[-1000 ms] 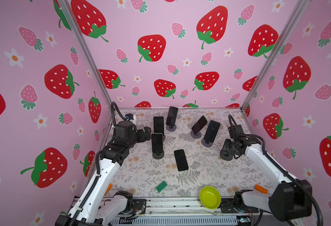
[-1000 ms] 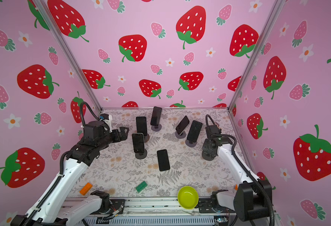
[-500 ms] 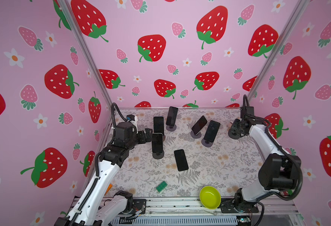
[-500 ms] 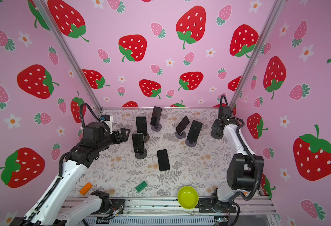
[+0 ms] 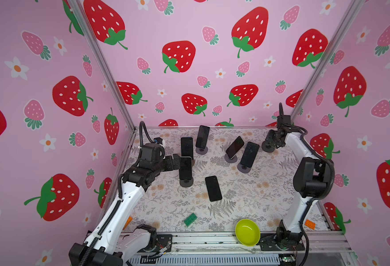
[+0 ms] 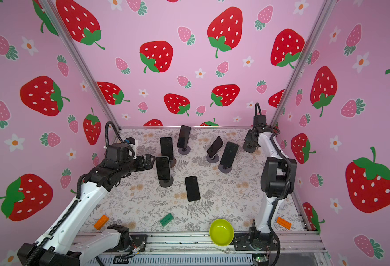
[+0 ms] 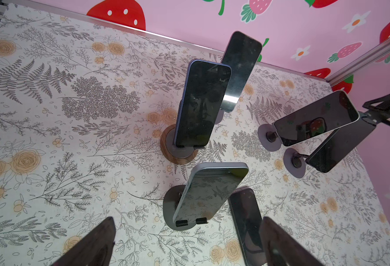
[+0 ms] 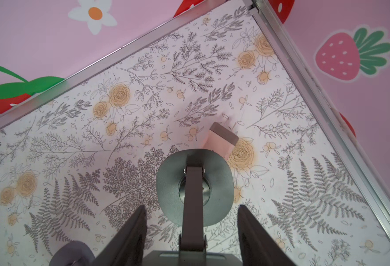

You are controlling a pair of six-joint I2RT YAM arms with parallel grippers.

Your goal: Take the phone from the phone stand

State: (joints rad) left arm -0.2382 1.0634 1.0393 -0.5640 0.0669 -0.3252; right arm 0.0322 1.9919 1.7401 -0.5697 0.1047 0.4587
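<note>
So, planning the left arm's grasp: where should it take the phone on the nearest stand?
I'd pinch the phone by its long edges, upper half, from the front-left, where the open left end effector is. It stands steep, bottom hooked in the stand, top free.

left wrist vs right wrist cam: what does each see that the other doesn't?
Left wrist only: five phones propped on stands, the nearest phone in front of the open left tool, plus a flat phone lying beside it. Right wrist only: an empty stand gripped by the right tool. Both: floral mat, strawberry wall.
</note>
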